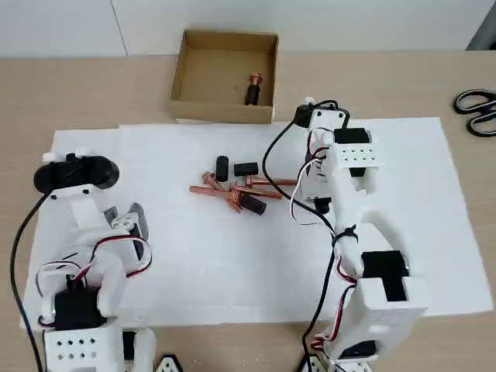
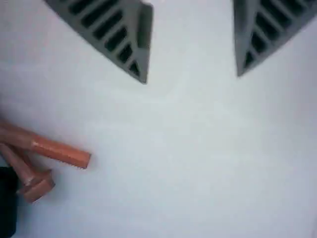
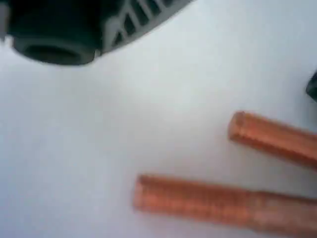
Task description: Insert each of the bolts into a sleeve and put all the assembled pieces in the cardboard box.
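Several copper bolts (image 1: pixel 236 190) lie in a loose pile at the middle of the white sheet, with black sleeves (image 1: pixel 246 168) among them. One assembled piece (image 1: pixel 253 89) lies inside the cardboard box (image 1: pixel 186 77). My right gripper (image 1: pixel 308 186) hangs just right of the pile. In the right wrist view it (image 3: pixel 94 34) is shut on a black sleeve (image 3: pixel 49 37) above the threaded ends of two bolts (image 3: pixel 208 201). My left gripper (image 1: pixel 128 221) is low over the sheet at the left. Its fingers (image 2: pixel 190 77) are open with nothing between them, and two bolts (image 2: pixel 54 151) lie beside it.
The white sheet (image 1: pixel 194 263) covers most of the wooden table. Scissors (image 1: pixel 477 108) lie at the far right edge. A black cable (image 1: pixel 267 155) runs across the sheet from the right arm towards the pile.
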